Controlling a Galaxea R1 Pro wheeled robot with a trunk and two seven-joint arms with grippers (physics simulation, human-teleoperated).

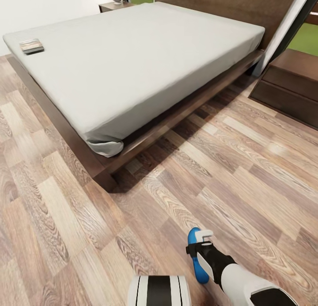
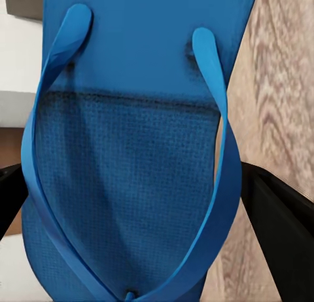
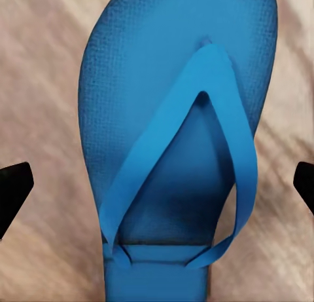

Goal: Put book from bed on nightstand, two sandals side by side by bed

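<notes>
The book (image 1: 32, 45) lies on the bed's (image 1: 141, 63) far corner, well apart from you. A blue sandal (image 2: 131, 184) sits clamped between the left pincer's (image 2: 150, 204) fingers. The 2nd sandal (image 3: 176, 138) is at the right pincer (image 3: 157, 184), whose tips stand clear of its edges, so I cannot tell if it grips. The head view shows that sandal edge-on above the floor (image 1: 247, 164), seemingly carried bedward.

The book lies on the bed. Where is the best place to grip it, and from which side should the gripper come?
The book lies flat near a corner of the bed, close to the mattress edge. It is thin, so probably best to come from above and close the fingers across its narrow width, on the two long edges. A side approach looks poor, since the soft mattress leaves no gap under it.
</notes>
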